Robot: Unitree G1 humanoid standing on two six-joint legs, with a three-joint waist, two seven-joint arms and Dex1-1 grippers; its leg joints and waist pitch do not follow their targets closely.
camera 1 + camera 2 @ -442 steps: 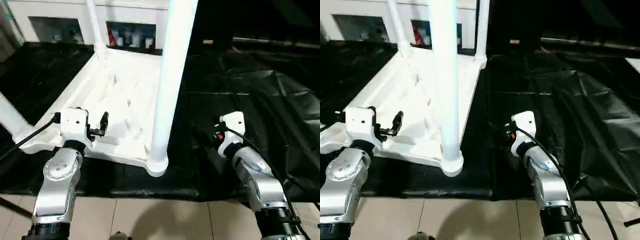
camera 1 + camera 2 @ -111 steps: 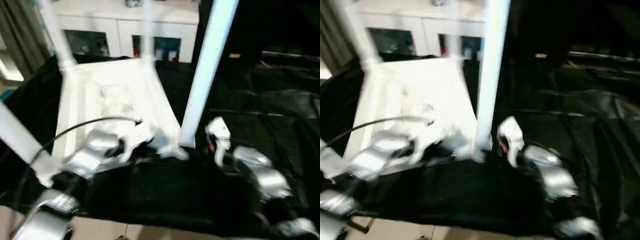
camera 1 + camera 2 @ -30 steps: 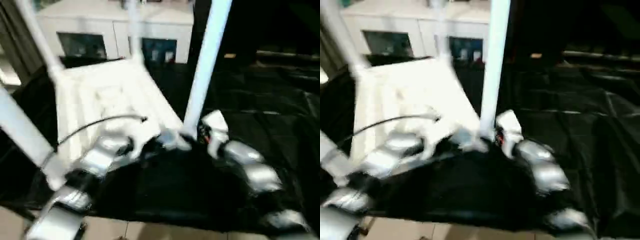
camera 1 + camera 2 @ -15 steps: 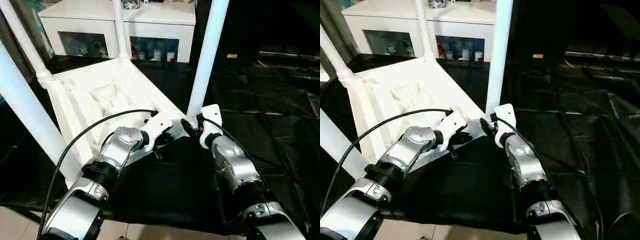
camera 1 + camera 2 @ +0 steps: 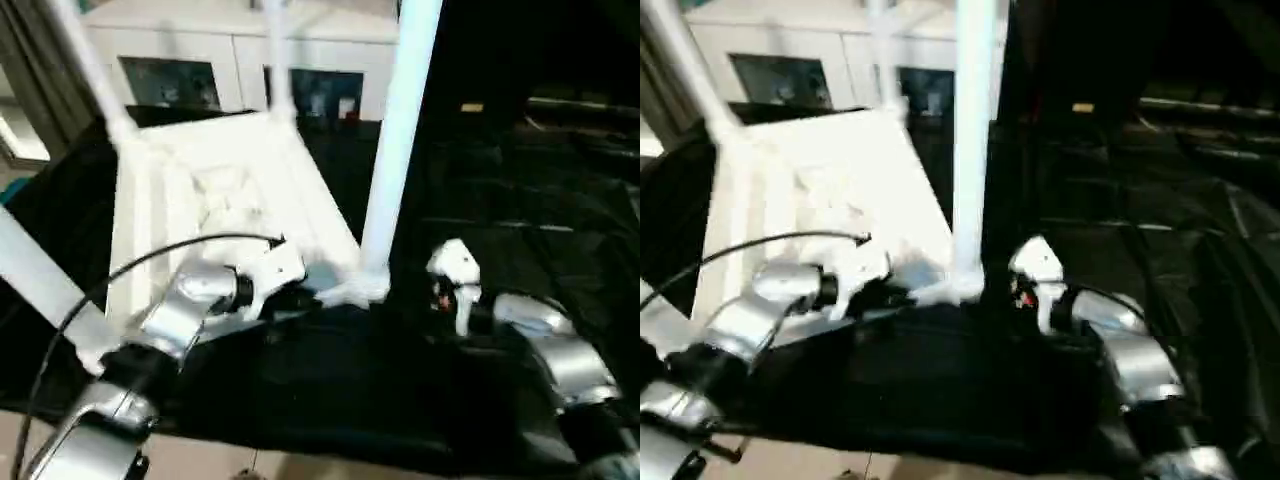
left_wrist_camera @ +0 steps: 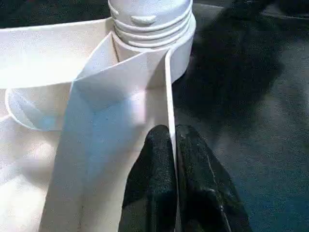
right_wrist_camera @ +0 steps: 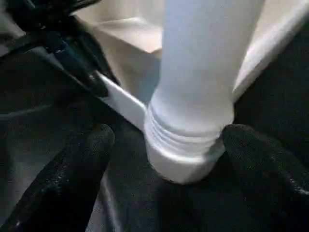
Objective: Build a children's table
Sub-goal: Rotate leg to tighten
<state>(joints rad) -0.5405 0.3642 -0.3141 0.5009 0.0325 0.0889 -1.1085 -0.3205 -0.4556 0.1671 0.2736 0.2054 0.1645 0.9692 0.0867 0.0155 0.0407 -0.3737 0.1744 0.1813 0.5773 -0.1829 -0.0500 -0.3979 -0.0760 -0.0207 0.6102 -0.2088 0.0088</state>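
on the black sheet [image 5: 520, 210] the tabletop [image 5: 220, 200] lies underside up, with four legs standing in its corner sockets. the near-right leg [image 5: 395, 140] is cut off at the frame top, and the other three are blurred. left hand [image 6: 170, 145]: clenched on the thin rim wall beside the near-right socket [image 6: 153, 29], one finger on each side; the head views blur this grip. right hand [image 7: 166, 145]: released, its fingers [image 7: 72, 169] spread wide either side of the leg's threaded base, not touching it. behind stands a white cabinet [image 5: 230, 60], its contents unclear.
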